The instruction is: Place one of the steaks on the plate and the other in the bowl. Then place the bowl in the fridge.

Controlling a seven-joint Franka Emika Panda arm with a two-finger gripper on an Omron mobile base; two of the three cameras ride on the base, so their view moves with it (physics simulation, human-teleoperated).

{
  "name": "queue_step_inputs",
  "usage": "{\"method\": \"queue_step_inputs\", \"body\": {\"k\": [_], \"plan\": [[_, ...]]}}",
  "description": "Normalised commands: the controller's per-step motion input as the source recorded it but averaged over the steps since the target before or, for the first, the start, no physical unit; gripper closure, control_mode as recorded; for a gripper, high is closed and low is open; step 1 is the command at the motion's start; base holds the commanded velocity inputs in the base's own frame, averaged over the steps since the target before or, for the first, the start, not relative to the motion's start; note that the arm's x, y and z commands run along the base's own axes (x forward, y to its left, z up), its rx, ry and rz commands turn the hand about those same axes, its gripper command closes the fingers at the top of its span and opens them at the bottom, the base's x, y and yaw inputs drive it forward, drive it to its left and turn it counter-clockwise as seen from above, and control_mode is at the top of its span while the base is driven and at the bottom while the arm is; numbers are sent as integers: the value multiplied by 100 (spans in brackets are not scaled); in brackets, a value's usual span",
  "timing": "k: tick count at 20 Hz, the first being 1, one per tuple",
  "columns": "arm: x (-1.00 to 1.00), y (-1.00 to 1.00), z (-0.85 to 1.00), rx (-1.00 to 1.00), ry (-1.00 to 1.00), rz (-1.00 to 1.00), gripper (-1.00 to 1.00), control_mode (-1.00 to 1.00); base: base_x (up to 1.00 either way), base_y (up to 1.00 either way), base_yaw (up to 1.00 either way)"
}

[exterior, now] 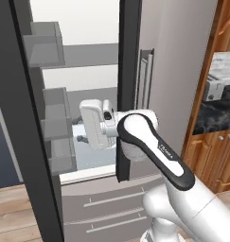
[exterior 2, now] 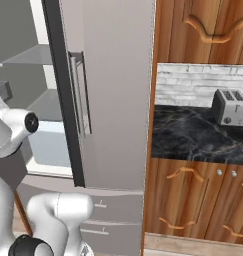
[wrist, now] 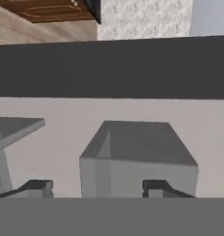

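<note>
Grey fridge (exterior 2: 118,100), dark seam; warm brown wood cabinets (exterior 2: 193,210); black marbled bench (exterior 2: 193,135); silver toaster (exterior 2: 230,107).

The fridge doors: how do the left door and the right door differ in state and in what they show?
The left door is swung open, while the right door is shut. The left door shows its inner side with grey shelf bins; the right door shows its smooth outer face with a long vertical handle. The left door has a dark edge toward the camera; the right door looks pale grey. Both belong to the same grey fridge.
</note>
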Motion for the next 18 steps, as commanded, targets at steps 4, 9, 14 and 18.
{"method": "queue_step_inputs", "body": {"k": [4, 9, 14, 18], "plan": [[-58, -69, 19, 0, -10, -1, -100, -100, 0, 0, 0], [-10, -95, 65, 5, 8, -5, -100, -100, 0, 0, 0], [-6, -80, 95, 23, 40, -31, -100, -100, 0, 0, 0], [-6, -55, 29, 17, 75, -42, -100, -100, 0, 0, 0]]}}
